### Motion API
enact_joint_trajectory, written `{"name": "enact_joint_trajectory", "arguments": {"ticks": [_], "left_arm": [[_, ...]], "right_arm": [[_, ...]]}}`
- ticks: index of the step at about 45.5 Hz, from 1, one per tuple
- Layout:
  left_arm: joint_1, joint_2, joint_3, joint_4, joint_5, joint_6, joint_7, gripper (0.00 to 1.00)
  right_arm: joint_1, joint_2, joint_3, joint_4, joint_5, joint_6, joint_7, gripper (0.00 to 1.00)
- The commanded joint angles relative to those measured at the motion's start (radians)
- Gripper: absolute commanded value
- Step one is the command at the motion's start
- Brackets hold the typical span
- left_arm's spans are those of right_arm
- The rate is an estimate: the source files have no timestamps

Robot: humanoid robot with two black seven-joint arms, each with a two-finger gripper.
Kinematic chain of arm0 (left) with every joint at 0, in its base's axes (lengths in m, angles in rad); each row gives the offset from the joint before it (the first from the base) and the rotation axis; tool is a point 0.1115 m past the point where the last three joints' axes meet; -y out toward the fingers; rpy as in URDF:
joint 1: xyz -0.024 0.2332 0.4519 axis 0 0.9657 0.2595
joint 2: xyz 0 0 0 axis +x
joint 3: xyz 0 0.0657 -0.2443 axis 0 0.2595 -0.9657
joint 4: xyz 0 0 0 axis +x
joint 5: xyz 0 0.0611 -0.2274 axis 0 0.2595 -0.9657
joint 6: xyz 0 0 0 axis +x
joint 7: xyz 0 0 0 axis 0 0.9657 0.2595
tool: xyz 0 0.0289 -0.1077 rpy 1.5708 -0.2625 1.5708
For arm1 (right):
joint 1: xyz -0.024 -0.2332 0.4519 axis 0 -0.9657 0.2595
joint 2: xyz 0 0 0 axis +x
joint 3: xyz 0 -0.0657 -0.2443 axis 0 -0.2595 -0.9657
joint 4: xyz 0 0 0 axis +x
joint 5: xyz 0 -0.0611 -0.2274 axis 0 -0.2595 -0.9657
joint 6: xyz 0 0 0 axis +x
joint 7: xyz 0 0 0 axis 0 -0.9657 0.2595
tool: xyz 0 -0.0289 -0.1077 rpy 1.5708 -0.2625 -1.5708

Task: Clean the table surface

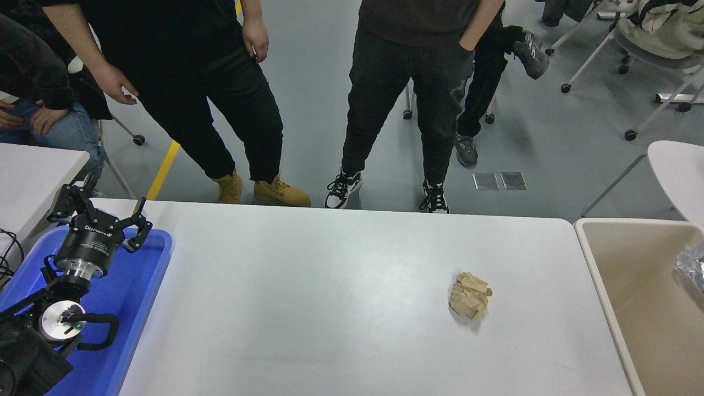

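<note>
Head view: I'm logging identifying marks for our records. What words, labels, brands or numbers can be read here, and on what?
White print on the body of the left hand: there, but upside down and too small to read.
Crumpled brown paper on the table surface: no print visible.
Blue tray and beige bin: no labels visible.
Nothing else carries readable text.

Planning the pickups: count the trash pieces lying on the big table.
1: a crumpled brown paper ball on the table surface, right of centre. A silvery object shows in the beige bin, off the table.
</note>
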Motion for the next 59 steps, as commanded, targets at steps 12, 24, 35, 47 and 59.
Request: {"name": "enact_joint_trajectory", "arguments": {"ticks": [12,24,35,47,59], "left_arm": [[0.0,0.0,0.0,0.0,0.0,0.0,0.0,1.0],[0.0,0.0,0.0,0.0,0.0,0.0,0.0,1.0],[0.0,0.0,0.0,0.0,0.0,0.0,0.0,1.0],[0.0,0.0,0.0,0.0,0.0,0.0,0.0,1.0],[0.0,0.0,0.0,0.0,0.0,0.0,0.0,1.0]], "right_arm": [[-0.059,0.094,0.068,-0.001,0.006,-0.064,-0.04,0.0],[-0.065,0.116,0.065,-0.001,0.006,-0.081,-0.043,0.0],[-0.065,0.119,0.058,0.001,0.006,-0.082,-0.047,0.0],[-0.065,0.119,0.058,0.001,0.007,-0.084,-0.053,0.0],[-0.062,0.116,0.055,0.004,0.006,-0.147,-0.05,0.32]]}}
